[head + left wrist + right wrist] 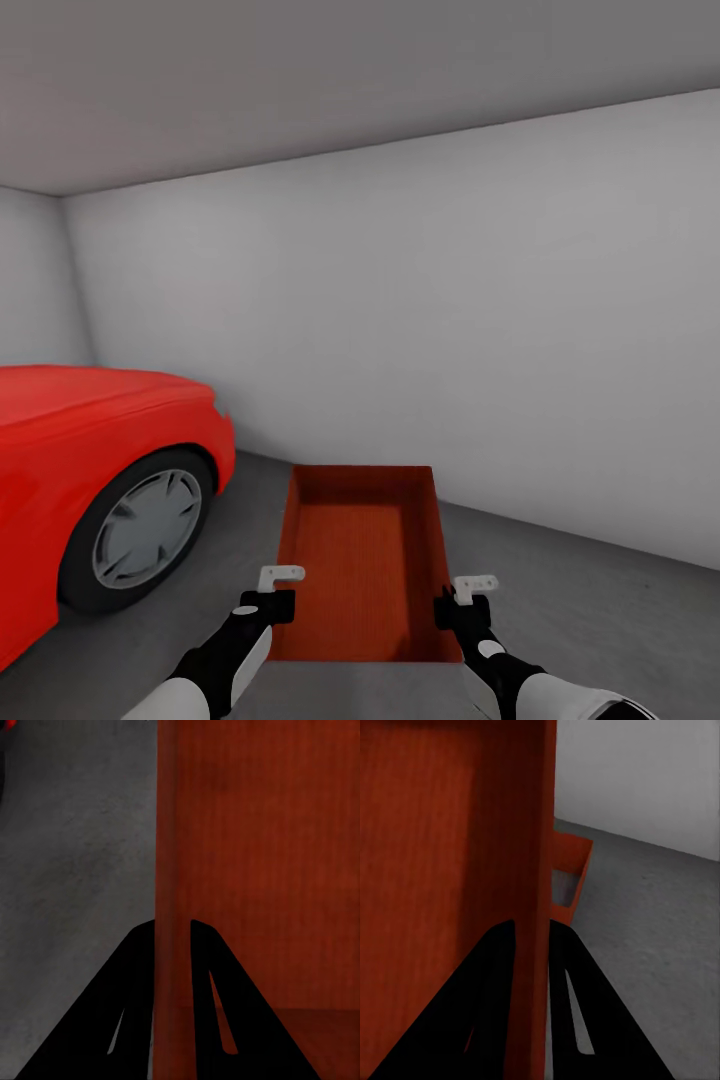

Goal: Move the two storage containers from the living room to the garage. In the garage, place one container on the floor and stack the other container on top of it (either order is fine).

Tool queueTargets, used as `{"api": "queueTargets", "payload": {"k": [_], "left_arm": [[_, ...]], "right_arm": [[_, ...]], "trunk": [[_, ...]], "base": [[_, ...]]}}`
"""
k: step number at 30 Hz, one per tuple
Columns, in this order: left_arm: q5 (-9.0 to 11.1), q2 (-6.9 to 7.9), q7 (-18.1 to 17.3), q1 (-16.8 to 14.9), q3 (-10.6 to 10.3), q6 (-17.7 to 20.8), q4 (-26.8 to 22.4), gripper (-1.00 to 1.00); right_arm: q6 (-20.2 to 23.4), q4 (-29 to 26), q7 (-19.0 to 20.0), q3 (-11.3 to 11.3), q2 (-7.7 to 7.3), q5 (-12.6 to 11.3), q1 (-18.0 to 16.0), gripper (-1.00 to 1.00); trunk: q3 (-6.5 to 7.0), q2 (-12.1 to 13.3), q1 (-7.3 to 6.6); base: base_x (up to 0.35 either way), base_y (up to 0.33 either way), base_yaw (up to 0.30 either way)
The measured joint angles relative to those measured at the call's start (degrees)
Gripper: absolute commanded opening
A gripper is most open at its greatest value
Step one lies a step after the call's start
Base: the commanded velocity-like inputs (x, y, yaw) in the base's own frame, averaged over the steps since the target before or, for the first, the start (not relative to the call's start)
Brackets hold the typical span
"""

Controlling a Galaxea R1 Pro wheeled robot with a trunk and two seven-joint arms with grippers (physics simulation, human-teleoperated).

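I hold one orange-red storage container point(360, 550) by both long walls over the dark grey garage floor point(600, 620). My left gripper point(270, 600) is shut on its left wall, its black fingers point(131, 975) straddling the thin wall point(171, 870). On the opposite wall my right gripper point(455, 605) is shut the same way, with one finger point(577, 982) outside it. In the right wrist view a corner of the other storage container point(570, 859) shows lower down on the concrete point(660, 930), just past the held bin point(450, 855).
A red car point(90, 450) with a grey wheel point(145, 530) stands close on the left. A plain pale grey wall point(450, 300) runs behind the bin. Bare concrete stretches to the right.
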Motion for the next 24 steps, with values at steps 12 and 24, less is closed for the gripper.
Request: {"api": "queueTargets", "payload": {"k": [12, 24], "left_arm": [[0.0, -0.02, 0.0, 0.0, 0.0, 0.0, 0.0, -1.00], [0.0, -0.02, 0.0, 0.0, -0.1, 0.0, 0.0, -1.00]], "right_arm": [[-0.1, 0.0, 0.0, 0.0, -0.01, 0.0, 0.0, -1.00], [-0.1, 0.0, 0.0, 0.0, -0.02, -0.1, 0.0, -1.00]], "trunk": [[0.00, 0.0, 0.00], [0.00, 0.0, 0.00]], "base": [[0.308, 0.188, -0.041], [0.308, 0.188, -0.268]]}}
